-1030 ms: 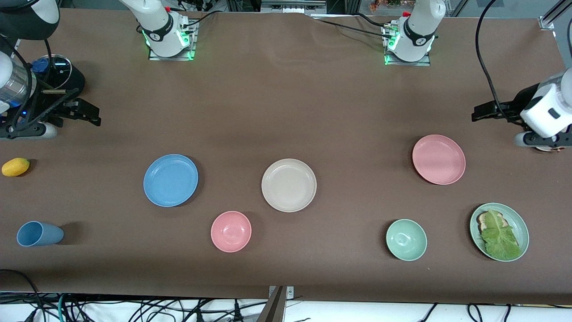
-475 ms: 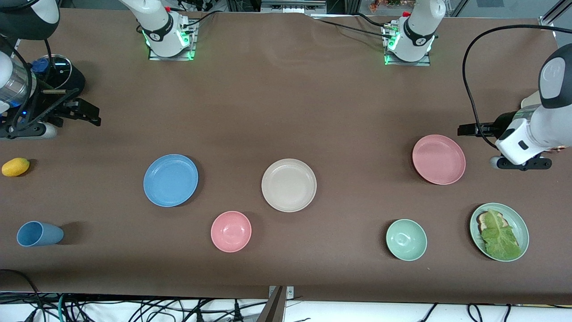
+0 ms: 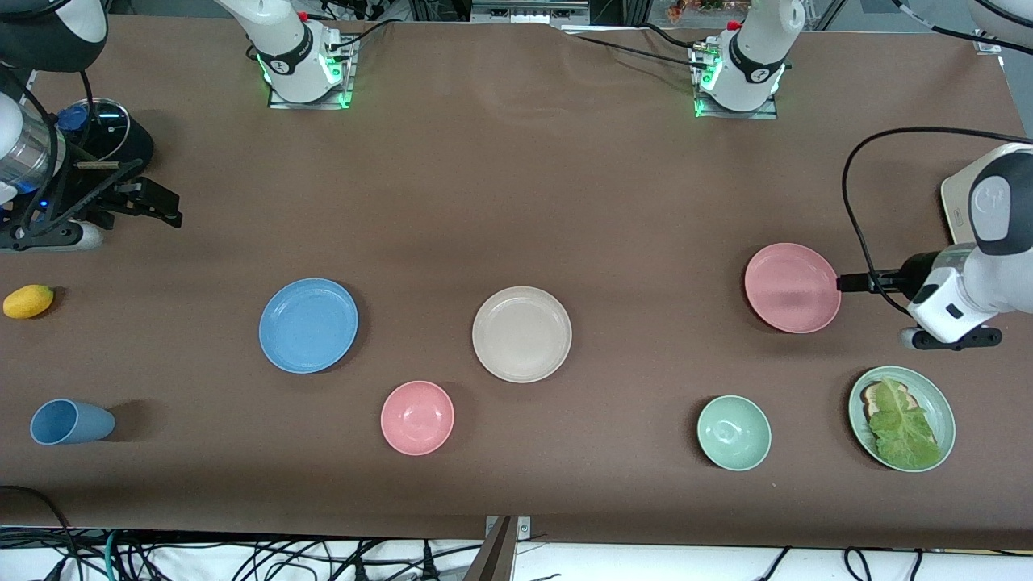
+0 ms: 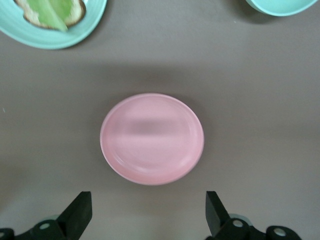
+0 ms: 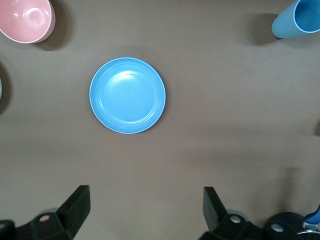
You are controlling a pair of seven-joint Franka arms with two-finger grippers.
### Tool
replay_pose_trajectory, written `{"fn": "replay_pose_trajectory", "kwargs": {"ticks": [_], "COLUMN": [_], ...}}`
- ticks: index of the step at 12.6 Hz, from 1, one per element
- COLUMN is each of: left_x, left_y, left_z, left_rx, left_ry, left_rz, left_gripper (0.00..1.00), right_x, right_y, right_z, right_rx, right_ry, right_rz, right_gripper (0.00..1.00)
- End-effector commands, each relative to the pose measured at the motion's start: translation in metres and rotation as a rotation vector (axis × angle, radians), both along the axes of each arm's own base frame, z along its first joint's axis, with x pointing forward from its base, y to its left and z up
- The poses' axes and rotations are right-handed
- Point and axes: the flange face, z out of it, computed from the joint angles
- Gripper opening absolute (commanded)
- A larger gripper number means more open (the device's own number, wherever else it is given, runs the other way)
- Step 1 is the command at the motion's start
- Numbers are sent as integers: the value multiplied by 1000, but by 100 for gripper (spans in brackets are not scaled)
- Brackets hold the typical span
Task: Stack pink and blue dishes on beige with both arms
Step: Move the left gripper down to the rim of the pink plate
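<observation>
Meanwhile I had both grippers' jaws wide open: left gripper point(image 3: 843, 283) beside the pink plate point(image 3: 792, 288), right gripper point(image 3: 161, 206) waiting; pink bowl point(image 3: 417, 417) lay near the beige plate point(image 3: 521, 333).

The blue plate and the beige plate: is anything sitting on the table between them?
No. In the front view only bare brown table lies between the blue plate and the beige plate. The pink bowl sits nearer the camera, off that line.
</observation>
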Motion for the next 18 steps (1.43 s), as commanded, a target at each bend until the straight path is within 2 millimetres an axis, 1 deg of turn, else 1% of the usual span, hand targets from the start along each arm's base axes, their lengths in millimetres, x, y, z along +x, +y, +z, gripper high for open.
{"fn": "replay_pose_trajectory", "kwargs": {"ticks": [1, 2, 3, 5, 6, 7, 8, 9, 11, 12, 15, 17, 18], "left_x": [7, 8, 7, 9, 9, 9, 8, 7, 7, 4, -11, -29, -35], "left_y": [33, 47, 51, 49, 51, 58, 63, 74, 78, 84, 100, 119, 119], "left_z": [-20, -27, -25, -24, -28, -40, -56, -68, -80, -87, -111, -134, -144], "left_rx": [-80, -112, -152, -207, -257, -286, -301, -307, -323, -321, -312, -307, -318], "left_ry": [-42, -56, -69, -91, -100, -95, -77, -73, -128, -143, -154, -175, -183], "left_rz": [-43, -49, -88, -79, -40, -29, -12, -11, -151, -179, -205, -201, -180], "left_gripper": [100, 100, 100, 100, 100, 100, 100, 100, 100, 100, 100, 100, 100], "right_x": [-1, -1, -1, -1, -1, -1, -1, -1, -1, -1, 0, 2, 2], "right_y": [0, 0, 0, 0, 0, 0, 0, 0, 0, 0, 0, 0, -1], "right_z": [6, 6, 6, 6, 6, 6, 6, 6, 6, 6, 6, 5, 7], "right_rx": [0, 0, 0, 0, 0, 0, 0, 0, 0, 0, 0, 0, 1], "right_ry": [1, 1, 1, 1, 1, 1, 1, 1, 1, 1, -5, -8, -14], "right_rz": [-11, -11, -11, -11, -11, -11, -11, -11, -11, -11, -11, -12, -15], "right_gripper": [100, 100, 100, 100, 100, 100, 100, 100, 100, 100, 100, 100, 100]}}
